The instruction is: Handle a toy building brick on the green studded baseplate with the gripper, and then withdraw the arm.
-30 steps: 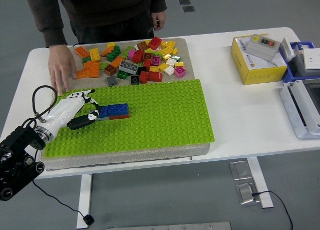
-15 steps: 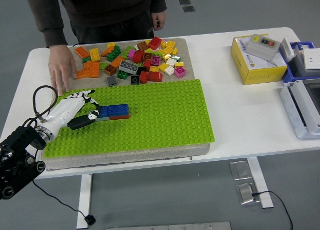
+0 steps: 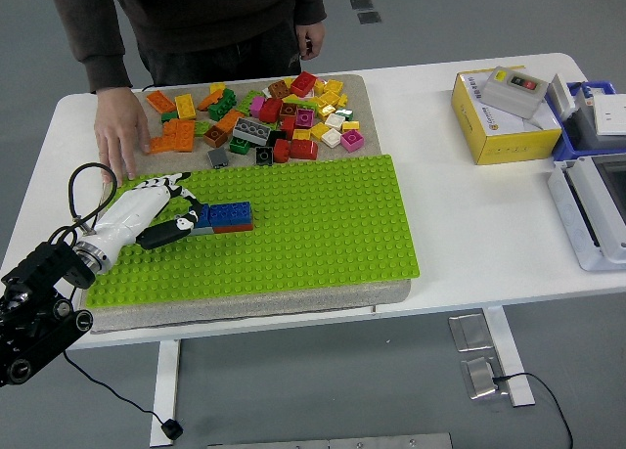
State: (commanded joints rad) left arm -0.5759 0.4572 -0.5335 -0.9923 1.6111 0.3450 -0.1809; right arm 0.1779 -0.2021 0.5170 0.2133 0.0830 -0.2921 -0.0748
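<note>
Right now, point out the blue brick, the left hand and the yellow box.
blue brick [image 3: 230, 212], head view, its studded top.
left hand [image 3: 155, 211], head view, middle of the white hand.
yellow box [image 3: 501, 128], head view, its top face.

A lab floor: bare grey flooring, a white table [image 3: 469, 224] on metal legs, a button box [image 3: 516, 89], and a person [image 3: 186, 19] standing opposite.

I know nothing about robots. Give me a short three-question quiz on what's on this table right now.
1. True or false: the robot's left hand is at the blue brick on the green baseplate.
2. The loose brick pile lies: A) nearer than the baseplate B) beyond it C) on the yellow box.
3. Whose hand rests flat near the pile?

Key: 1 true; 2 B; 3 the person's.
</note>
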